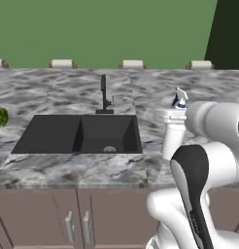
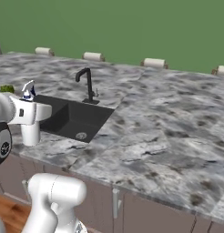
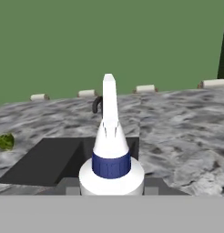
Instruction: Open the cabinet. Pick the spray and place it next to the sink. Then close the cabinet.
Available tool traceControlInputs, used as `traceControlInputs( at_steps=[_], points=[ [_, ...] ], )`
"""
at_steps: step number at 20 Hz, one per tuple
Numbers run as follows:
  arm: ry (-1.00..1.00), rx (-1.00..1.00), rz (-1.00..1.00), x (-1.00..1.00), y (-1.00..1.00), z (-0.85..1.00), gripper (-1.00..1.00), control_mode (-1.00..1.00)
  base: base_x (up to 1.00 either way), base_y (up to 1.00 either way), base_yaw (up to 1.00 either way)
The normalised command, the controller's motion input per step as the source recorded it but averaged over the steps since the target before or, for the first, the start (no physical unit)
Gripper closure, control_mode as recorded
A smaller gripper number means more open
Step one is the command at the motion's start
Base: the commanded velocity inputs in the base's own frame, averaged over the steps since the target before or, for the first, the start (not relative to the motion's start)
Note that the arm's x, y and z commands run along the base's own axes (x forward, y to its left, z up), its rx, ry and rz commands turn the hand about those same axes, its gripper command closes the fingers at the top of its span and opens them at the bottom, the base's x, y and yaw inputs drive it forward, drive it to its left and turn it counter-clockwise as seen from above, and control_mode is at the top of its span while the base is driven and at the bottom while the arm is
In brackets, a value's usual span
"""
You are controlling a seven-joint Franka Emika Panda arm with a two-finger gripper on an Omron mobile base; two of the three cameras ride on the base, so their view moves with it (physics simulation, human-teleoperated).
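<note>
The spray [image 1: 173, 138] is a white bottle with a blue-tipped trigger head. It stands upright over the grey marbled counter [image 1: 68, 168], just right of the black sink [image 1: 80, 133] and near the front edge. My gripper [image 1: 171, 115] is shut on the spray around its neck, coming in from the right. The right base view shows the spray [image 2: 30, 131] and gripper [image 2: 33, 113] in front of the sink [image 2: 70, 119]. In the hand view the spray's blue collar and white nozzle [image 3: 110, 150] rise close up. I cannot tell whether its base touches the stone. The cabinet is under the counter.
A thin black faucet [image 1: 104, 95] stands behind the sink. A green leafy item [image 1: 0, 116] lies on the counter to the far left. Small beige blocks [image 1: 61, 63] line the green back wall. Brown fronts with grey handles [image 1: 68, 226] sit under the counter. Open stone stretches right [image 2: 168, 127].
</note>
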Motion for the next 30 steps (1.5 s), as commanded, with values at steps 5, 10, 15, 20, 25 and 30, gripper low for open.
traceControlInputs(
  at_steps=[5, 10, 15, 20, 25, 30],
  points=[
    [0.0, 0.0, 0.0, 0.0, 0.0, 0.0, 1.0, 1.0, 0.09, 0.06, -0.02],
    [0.0, 0.0, 0.0, 0.0, 0.0, 0.0, 1.0, 1.0, 0.0, 0.0, 0.0],
    [0.0, 0.0, 0.0, 0.0, 0.0, 0.0, 1.0, 1.0, 0.11, -0.03, 0.0],
    [0.0, 0.01, 0.08, 0.4, -0.25, -0.07, 1.0, -1.0, 0.0, 0.0, 0.0],
    [-0.03, 0.01, 0.3, 0.45, -0.32, -0.14, 1.0, -1.0, 0.0, 0.0, 0.0],
    [-0.01, 0.01, 0.34, 0.47, -0.41, -0.19, 1.0, -1.0, 0.0, 0.0, 0.0]
  ],
)
